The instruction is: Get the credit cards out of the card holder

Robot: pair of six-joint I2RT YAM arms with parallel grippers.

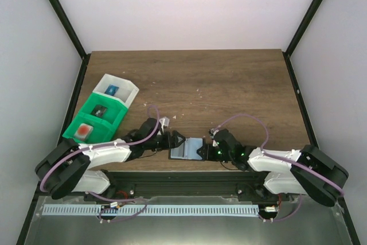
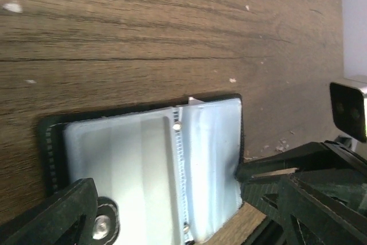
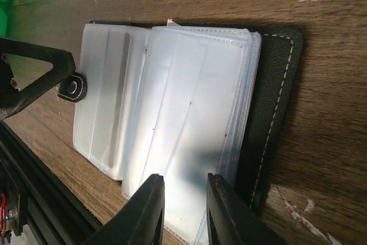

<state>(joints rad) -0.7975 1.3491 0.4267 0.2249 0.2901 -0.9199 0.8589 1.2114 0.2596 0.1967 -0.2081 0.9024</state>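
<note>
The card holder (image 1: pixel 186 148) lies open near the table's front edge, black rim down, pale grey-blue plastic sleeves (image 2: pixel 126 159) facing up. My left gripper (image 1: pixel 174 142) is open at its left side, and one of its fingers (image 3: pixel 71 87) hovers above the left panel. From the right, my right gripper (image 3: pixel 182 190) hovers over the stacked sleeves (image 3: pixel 189 101) with a narrow gap and nothing pinched. A small white corner (image 3: pixel 170 22) peeks out at the fold. A reddish credit card (image 1: pixel 86 131) lies in the green bin.
A green bin (image 1: pixel 77 125) and a white bin (image 1: pixel 131 91) stand at the left; they also hold a dark card (image 1: pixel 100 111) and a blue one (image 1: pixel 112 90). The black front rail (image 1: pixel 183 177) runs just in front of the holder. White crumbs (image 1: pixel 172 116) dot the wood.
</note>
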